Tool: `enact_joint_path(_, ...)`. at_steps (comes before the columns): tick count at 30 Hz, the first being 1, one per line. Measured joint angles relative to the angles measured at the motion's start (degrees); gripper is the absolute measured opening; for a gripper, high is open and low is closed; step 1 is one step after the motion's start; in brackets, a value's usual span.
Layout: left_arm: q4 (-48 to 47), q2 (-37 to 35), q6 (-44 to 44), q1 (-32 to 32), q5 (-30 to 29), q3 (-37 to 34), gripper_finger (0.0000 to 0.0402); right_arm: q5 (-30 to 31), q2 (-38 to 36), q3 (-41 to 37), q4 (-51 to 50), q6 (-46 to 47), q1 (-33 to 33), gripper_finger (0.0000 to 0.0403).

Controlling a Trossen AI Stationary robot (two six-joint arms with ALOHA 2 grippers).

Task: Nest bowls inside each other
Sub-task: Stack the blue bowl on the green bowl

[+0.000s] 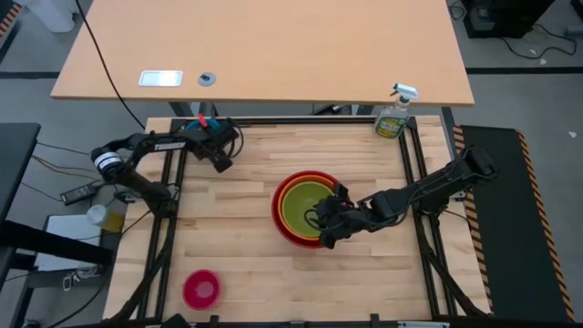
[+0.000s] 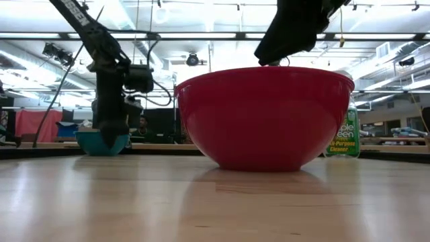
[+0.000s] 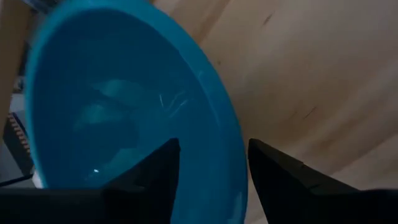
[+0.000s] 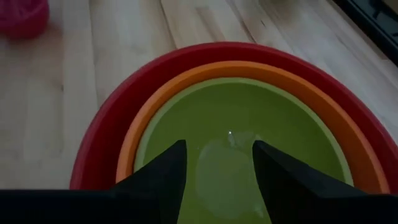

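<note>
A red bowl (image 4: 102, 124) stands mid-table with an orange bowl (image 4: 142, 121) and a lime green bowl (image 4: 249, 118) nested in it. My right gripper (image 4: 217, 180) hangs open over the green bowl's middle. A blue bowl (image 3: 112, 106) rests on its base at the far left (image 2: 91, 142); in the high view the arm hides it. My left gripper (image 3: 211, 180) is open, tipped down, one finger inside the blue bowl's rim and one outside, with no touch showing. A pink bowl (image 1: 201, 288) sits near the front left.
A green spray bottle (image 1: 394, 117) stands at the table's far right corner. Bare wood lies between the stack and the pink bowl, and along the near edge. Black frame rails run down both sides of the table.
</note>
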Motion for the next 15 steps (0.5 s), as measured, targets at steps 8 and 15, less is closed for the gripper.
enact_joint_path(8, -0.36, 3.17, 2.90, -0.05, -0.41, 0.02, 0.0096, -0.10, 0.00, 0.02, 1.24, -0.51, 0.37, 0.0189)
enact_joint_path(15, -2.58, 2.85, 3.17, -1.98, -0.42, 0.14, 0.0017, -0.11, 0.00, 0.02, 1.09, -0.42, 0.37, 0.0179)
